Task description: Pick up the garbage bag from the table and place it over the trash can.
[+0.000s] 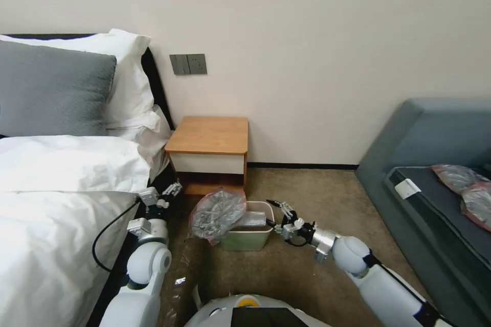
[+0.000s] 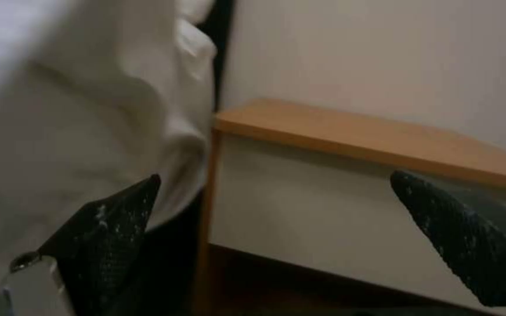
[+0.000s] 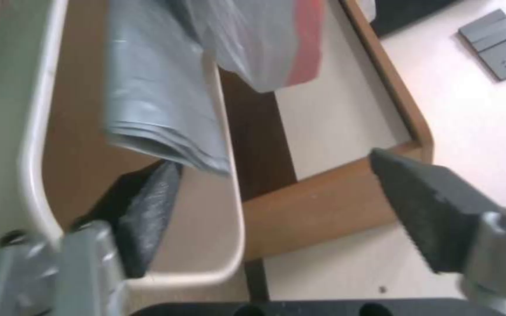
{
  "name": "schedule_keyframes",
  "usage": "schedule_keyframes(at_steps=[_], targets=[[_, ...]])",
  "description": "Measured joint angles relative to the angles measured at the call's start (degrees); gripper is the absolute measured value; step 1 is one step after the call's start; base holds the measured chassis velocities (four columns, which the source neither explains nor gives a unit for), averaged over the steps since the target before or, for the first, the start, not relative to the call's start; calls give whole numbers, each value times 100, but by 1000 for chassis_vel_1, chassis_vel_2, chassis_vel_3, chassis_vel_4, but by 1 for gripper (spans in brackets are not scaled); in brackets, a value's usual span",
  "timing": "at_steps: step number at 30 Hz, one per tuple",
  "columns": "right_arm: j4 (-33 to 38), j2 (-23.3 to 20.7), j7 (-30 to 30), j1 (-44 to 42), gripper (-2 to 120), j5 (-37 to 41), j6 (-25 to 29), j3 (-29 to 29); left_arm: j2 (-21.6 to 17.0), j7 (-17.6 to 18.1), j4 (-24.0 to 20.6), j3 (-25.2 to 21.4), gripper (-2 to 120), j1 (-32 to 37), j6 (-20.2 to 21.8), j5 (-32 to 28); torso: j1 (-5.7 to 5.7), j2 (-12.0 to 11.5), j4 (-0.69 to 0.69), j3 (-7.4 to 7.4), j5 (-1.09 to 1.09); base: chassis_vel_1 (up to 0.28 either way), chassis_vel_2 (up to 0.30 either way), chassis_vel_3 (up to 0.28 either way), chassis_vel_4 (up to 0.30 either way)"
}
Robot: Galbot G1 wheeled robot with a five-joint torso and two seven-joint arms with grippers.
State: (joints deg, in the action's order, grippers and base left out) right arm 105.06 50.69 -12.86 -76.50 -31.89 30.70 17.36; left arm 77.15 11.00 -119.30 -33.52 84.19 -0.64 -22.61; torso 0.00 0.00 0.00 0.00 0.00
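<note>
The garbage bag [image 1: 217, 213] is a crumpled grey film with a pinkish-red rim band. It bulges over the left side of the cream trash can [image 1: 250, 239], and part of it lies inside. In the right wrist view a folded grey part of the bag [image 3: 159, 109] hangs over the can's rim [image 3: 233, 210]. My right gripper [image 1: 272, 213] [image 3: 275, 160] is open and straddles the can's right rim, one finger inside and one outside. My left gripper [image 1: 173, 191] [image 2: 275, 177] is open and holds nothing, between the bed and the can. It faces the wooden table [image 1: 208, 137] [image 2: 352, 136], whose top is bare.
A bed with white bedding [image 1: 61, 184] and a grey pillow [image 1: 51, 87] fills the left side, close to my left arm. A blue-grey sofa [image 1: 434, 163] on the right holds more crumpled bags [image 1: 463, 184]. Brown carpet [image 1: 307, 189] lies open between can and sofa.
</note>
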Motion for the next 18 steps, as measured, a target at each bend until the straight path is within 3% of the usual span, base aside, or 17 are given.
schedule_keyframes(at_steps=[2,3,6,7,9,16,18], targets=[[132,-91,-25,-115,95,87,5,170,-228,-527,-287,65,100,191,596,-365,0,0,-1,0,0,0,0,0,0],[132,-91,-25,-115,95,87,5,170,-228,-527,-287,65,100,191,596,-365,0,0,-1,0,0,0,0,0,0],[256,-120,-27,-172,100,194,1,292,-420,-1201,-554,48,100,375,1320,-642,0,0,0,0,1,0,0,0,0],[256,-120,-27,-172,100,194,1,292,-420,-1201,-554,48,100,375,1320,-642,0,0,0,0,1,0,0,0,0],[358,-99,-23,-170,100,247,-6,362,-511,-1829,-581,-1,100,450,1738,-688,0,0,0,0,0,0,0,0,0],[472,-53,-3,-189,100,301,-23,401,-562,-2252,-424,105,99,557,1916,-522,0,0,0,0,-1,0,0,0,0],[490,-11,4,-209,100,302,-24,409,-544,-2317,-367,160,99,607,1679,-465,0,0,1,0,-1,0,0,0,0]])
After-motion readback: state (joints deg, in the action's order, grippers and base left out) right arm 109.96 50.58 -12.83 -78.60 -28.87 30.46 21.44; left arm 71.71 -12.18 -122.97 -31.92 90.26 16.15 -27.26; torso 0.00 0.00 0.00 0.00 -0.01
